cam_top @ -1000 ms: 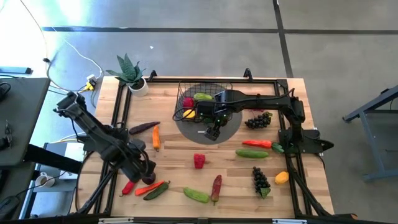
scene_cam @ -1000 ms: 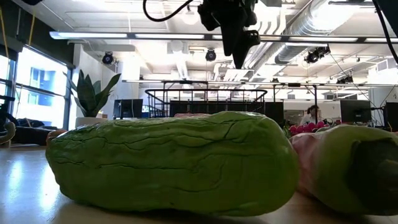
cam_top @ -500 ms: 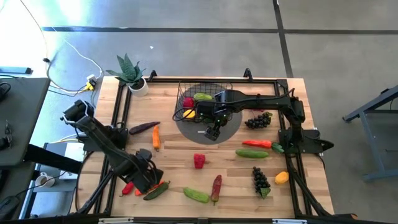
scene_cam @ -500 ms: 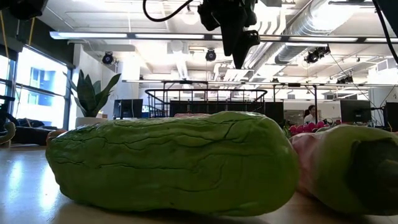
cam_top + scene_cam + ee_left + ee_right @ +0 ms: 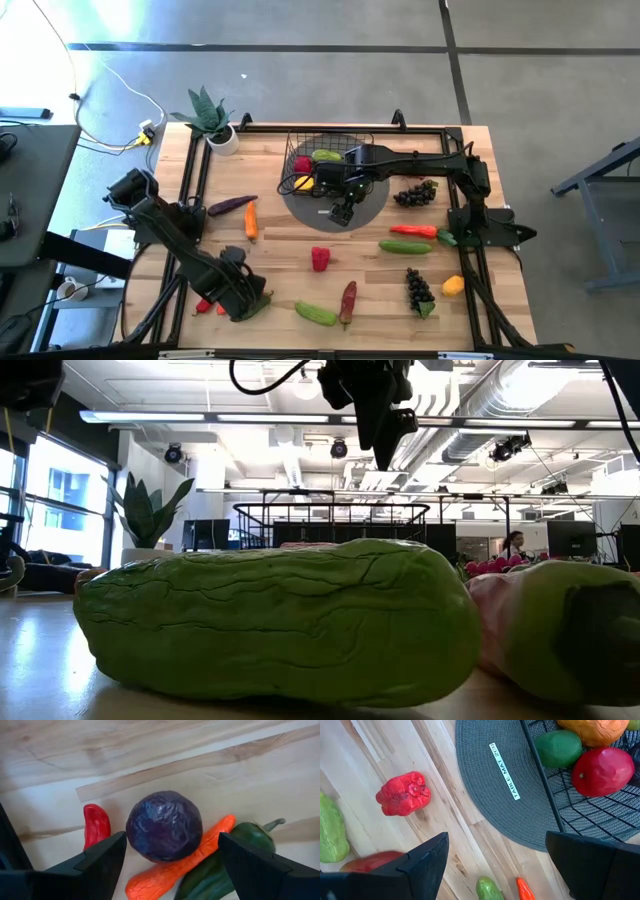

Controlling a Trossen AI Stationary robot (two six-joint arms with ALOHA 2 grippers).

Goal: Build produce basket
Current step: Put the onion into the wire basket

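Observation:
The black wire basket (image 5: 325, 160) stands on a grey round mat (image 5: 372, 205) at the table's far middle and holds a green, a yellow-orange and a red piece of produce. My left gripper (image 5: 243, 290) hangs open, pointing down, over a near-left cluster. In the left wrist view its fingers (image 5: 171, 842) stand on either side of a purple cabbage (image 5: 164, 826), apart from it. The cabbage rests on the table against a carrot (image 5: 180, 865), with a red chilli (image 5: 96, 825) and a green pepper (image 5: 235, 845) beside them. My right gripper (image 5: 343, 212) waits open above the mat's near edge (image 5: 495, 840).
Loose produce lies across the table's near half: a red pepper (image 5: 320, 258), a bumpy green cucumber (image 5: 316, 314), dark grapes (image 5: 418, 288), a smooth cucumber (image 5: 405, 246), a carrot (image 5: 251, 222). A potted plant (image 5: 210, 118) stands at the far left corner. Black frame rails run along the table's edges.
My left gripper has gone down and toward the table's near edge, coming over the near-left cluster of produce, rolling a little about its own axis. It has stayed open.

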